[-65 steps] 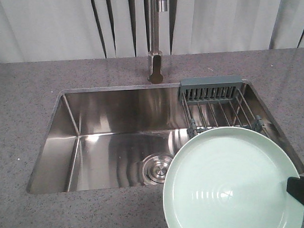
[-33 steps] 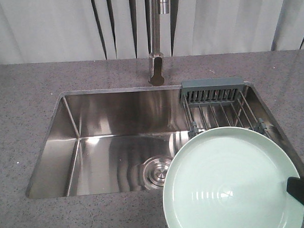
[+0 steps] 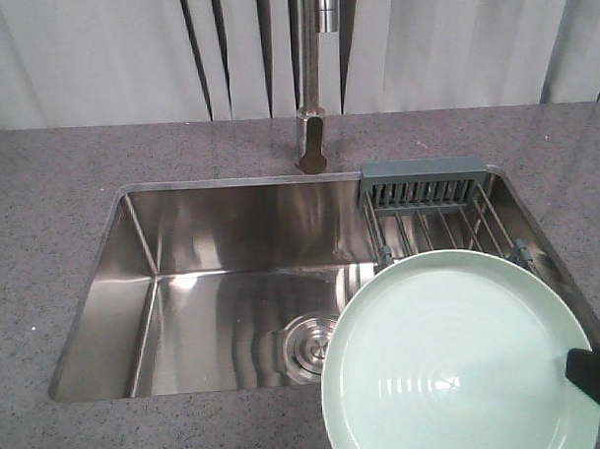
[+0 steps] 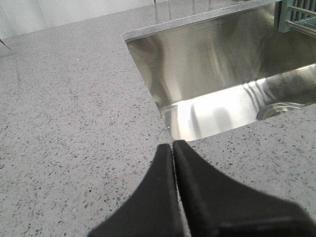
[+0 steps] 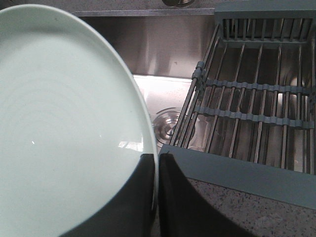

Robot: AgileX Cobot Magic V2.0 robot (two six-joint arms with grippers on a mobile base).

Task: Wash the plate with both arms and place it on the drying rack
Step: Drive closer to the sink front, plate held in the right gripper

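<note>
**A:** Why does the plate (image 3: 453, 357) sit where it does?

**B:** Your right pincer (image 5: 157, 158) is closed on its rim, one finger on each face. That carries the plate face-up over the near right corner of the sink (image 3: 232, 247), where it covers the front end of the drying rack (image 5: 256, 94). An edge hold like this leaves the whole face free, which I judge suits washing with the other arm.

**A:** And the plate relative to that pincer?

**B:** The pincer bites the plate's near right edge. In the wrist view the plate spreads away to the left, and the rack's rods lie ahead and to the right, lower down. I cannot tell whether the plate's underside touches the rack.

**A:** The other arm?

**B:** Your left pincer (image 4: 173, 145) has its fingers pressed together, holding nothing. It hangs over the counter (image 4: 74, 123) beside the sink's left corner, well apart from the plate. You'd need to bring it across before any washing.
</note>
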